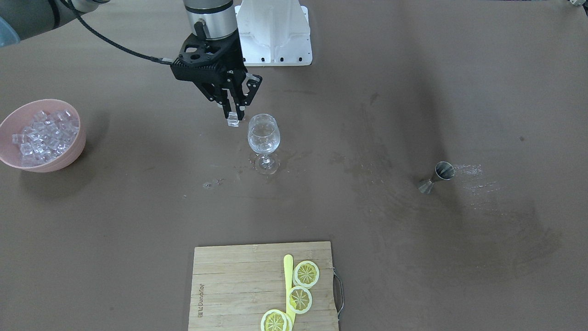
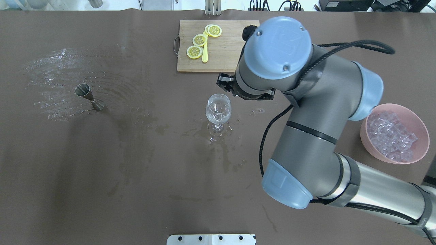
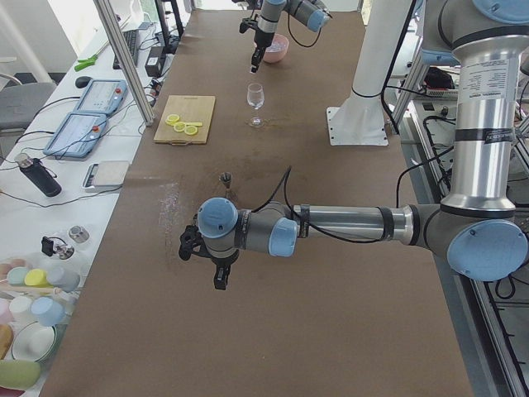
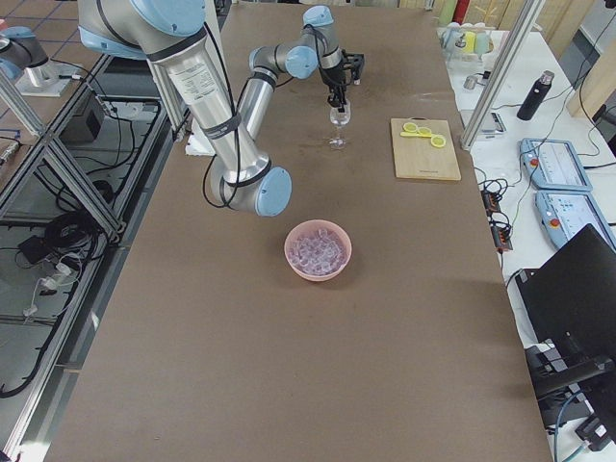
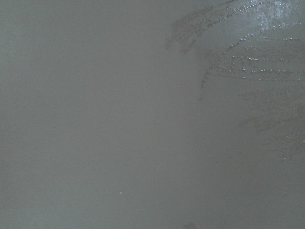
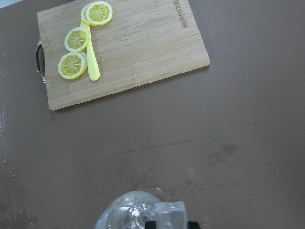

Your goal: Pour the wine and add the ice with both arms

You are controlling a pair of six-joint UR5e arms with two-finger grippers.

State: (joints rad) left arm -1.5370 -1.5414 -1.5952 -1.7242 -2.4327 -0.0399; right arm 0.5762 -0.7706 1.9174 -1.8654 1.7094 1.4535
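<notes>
My right gripper (image 1: 233, 114) is shut on one clear ice cube (image 1: 234, 121) and holds it just above and beside the rim of the stemmed glass (image 1: 263, 136). In the right wrist view the cube (image 6: 170, 213) sits between the fingertips, next to the glass rim (image 6: 125, 213). A pink bowl (image 1: 69, 158) holds many ice cubes (image 1: 43, 133). My left gripper (image 3: 219, 279) hovers well above the table short of the metal jigger (image 3: 225, 178). It shows only in the exterior left view, so I cannot tell if it is open or shut.
A wooden cutting board (image 1: 229, 285) with three lemon slices (image 1: 306, 274) and a yellow knife lies at the operators' side. The jigger (image 1: 436, 177) stands among wet streaks. Small puddles surround the glass foot. The white stand (image 1: 274, 32) is behind the glass.
</notes>
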